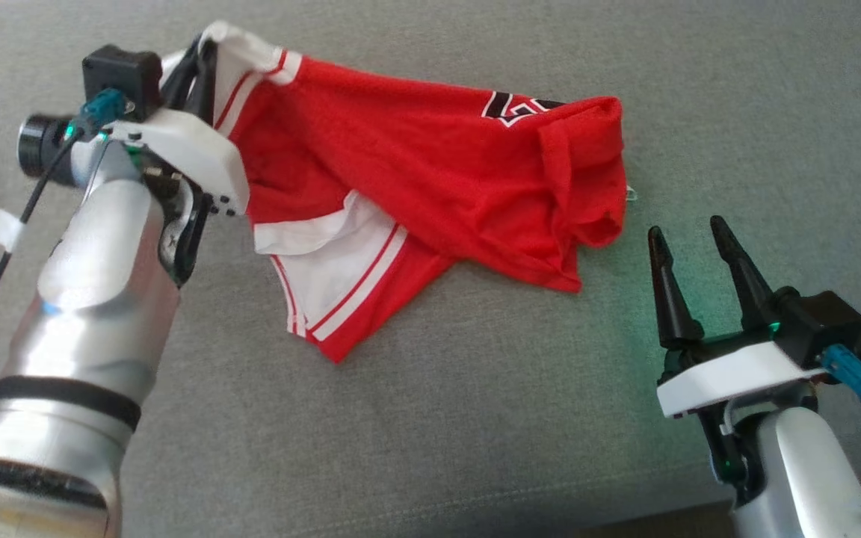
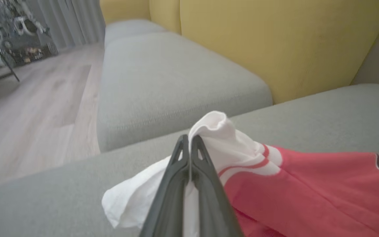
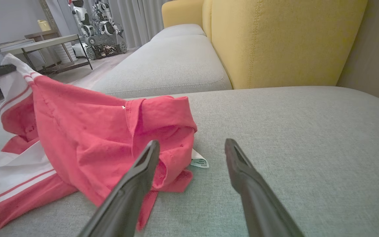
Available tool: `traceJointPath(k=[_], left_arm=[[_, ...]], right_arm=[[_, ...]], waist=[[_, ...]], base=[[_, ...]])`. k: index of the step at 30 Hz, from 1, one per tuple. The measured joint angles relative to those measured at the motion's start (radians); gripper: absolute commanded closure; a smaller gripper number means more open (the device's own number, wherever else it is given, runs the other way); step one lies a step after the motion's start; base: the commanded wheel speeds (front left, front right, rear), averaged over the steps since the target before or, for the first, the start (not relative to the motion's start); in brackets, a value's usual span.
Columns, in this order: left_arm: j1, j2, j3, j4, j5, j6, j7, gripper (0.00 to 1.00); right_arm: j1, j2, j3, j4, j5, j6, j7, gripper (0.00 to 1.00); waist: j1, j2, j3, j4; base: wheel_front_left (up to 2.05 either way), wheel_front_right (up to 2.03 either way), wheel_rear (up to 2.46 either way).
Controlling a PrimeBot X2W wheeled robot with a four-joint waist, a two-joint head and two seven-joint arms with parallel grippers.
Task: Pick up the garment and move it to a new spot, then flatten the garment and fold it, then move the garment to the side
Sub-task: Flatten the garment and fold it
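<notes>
One garment, a red jersey with white trim, lies crumpled on the grey cushion. Its white-banded edge is pinched in the left claw, whose fingers are pressed flat together on the cloth. That corner is held up off the cushion. From the claw the red cloth runs off to the right in the left wrist view and sags down onto the seat.

The right claw has its fingers spread wide and holds nothing. The bunched far end of the garment sits just ahead of it and to its left, not touching. A small white label lies on the cushion ahead of its fingertips. Beyond both claws rises a yellow backrest.

This looks like the flattening: the grip seems made, but most of the cloth is on the seat and still bunched. The next move probably lays the held edge down and lets it go. With only one edge held, the garment is likely to stay in a twisted bundle, so the right claw may need to take the bunched end to flatten it.
</notes>
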Motion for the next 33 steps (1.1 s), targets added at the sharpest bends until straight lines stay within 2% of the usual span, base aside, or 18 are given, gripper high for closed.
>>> traceJointPath(k=[2,3,6,14,17,21,22,23,24,25,33], left_arm=[[0.015,0.012,-0.009,-0.073,0.019,0.019,-0.011,1.00],[0.058,0.027,-0.027,-0.164,0.040,0.043,-0.012,1.00],[0.186,0.048,-0.045,-0.309,0.051,0.078,-0.015,1.00],[0.570,0.124,-0.095,-0.674,0.055,0.207,0.138,1.00],[0.666,0.134,-0.101,-0.770,0.052,0.249,0.182,1.00],[0.742,0.133,-0.118,-0.816,0.024,0.267,0.210,1.00],[0.749,0.132,-0.124,-0.816,0.019,0.269,0.210,0.96],[0.754,0.128,-0.124,-0.816,0.015,0.270,0.210,0.64],[0.756,0.124,-0.123,-0.816,0.002,0.270,0.210,0.08],[0.756,0.119,-0.123,-0.815,-0.007,0.270,0.205,0.00],[0.759,0.081,-0.095,-0.830,-0.041,0.270,0.087,0.00]], right_arm=[[0.000,0.000,-0.007,0.001,0.000,0.000,0.000,0.00],[0.002,0.000,-0.013,0.002,0.000,0.000,0.000,0.00],[0.004,0.000,-0.025,0.002,0.000,0.000,0.001,0.00],[0.004,0.000,-0.031,-0.001,0.000,0.000,0.011,0.00],[0.004,0.000,-0.035,-0.002,0.000,0.000,0.015,0.00],[0.004,0.000,-0.037,-0.002,0.000,0.000,0.024,0.00],[0.004,0.000,-0.038,-0.003,0.000,0.000,0.024,0.00],[0.004,0.000,-0.039,-0.003,0.000,0.000,0.024,0.00],[0.004,0.000,-0.040,-0.003,0.000,0.000,0.026,0.00],[0.005,0.000,-0.040,-0.002,0.000,0.000,0.026,0.00],[0.005,0.000,-0.052,-0.009,-0.002,0.000,0.026,0.00]], waist=[[0.0000,0.0000,-0.006,0.010],[0.0000,0.0000,-0.014,0.020],[0.0000,0.0000,-0.025,0.038],[0.0000,0.0000,-0.041,0.065],[0.0000,0.0000,-0.043,0.068],[0.0000,0.0000,-0.048,0.070],[0.0000,0.0000,-0.049,0.071],[0.0000,0.0000,-0.051,0.071],[0.0000,0.0000,-0.053,0.071],[0.0000,0.0000,-0.056,0.069],[0.0000,0.0000,-0.081,0.055]], base=[[0.00,0.00,0.00],[0.00,0.00,0.00],[0.00,0.00,0.00],[0.00,0.00,0.00],[0.00,0.00,0.00],[0.00,0.00,0.00],[0.00,0.00,0.00],[0.00,0.00,0.00],[0.00,0.00,0.00],[0.00,0.00,0.00],[0.00,0.00,0.00]])
